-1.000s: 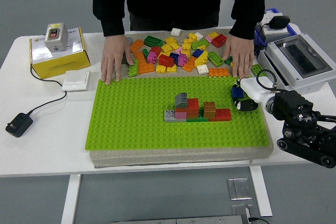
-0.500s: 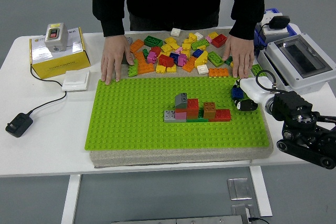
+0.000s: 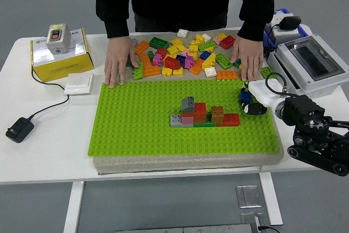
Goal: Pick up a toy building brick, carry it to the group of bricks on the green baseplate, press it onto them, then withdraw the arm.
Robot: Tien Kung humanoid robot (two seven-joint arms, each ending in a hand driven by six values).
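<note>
1 right hand (image 3: 252,102) hovers at the green baseplate's (image 3: 142,129) right edge.

the green baseplate (image 3: 142,124) looks like hard plastic, matt, its surface rough with rows of small studs. under it lies a beige cloth mat (image 3: 185,162) with a coarse woven look. the group of bricks (image 3: 204,114) and the loose bricks (image 3: 182,57) are smooth plastic with a light shine. the desk (image 3: 49,151) has a smooth white matt top. the yellow box (image 3: 57,58) looks like cardboard. the grey case (image 3: 311,64) is plastic with a clear glossy lid. the right hand (image 3: 253,101) has smooth white and black plastic shells. the person's sleeves (image 3: 114,17) are matt black cloth.
</note>
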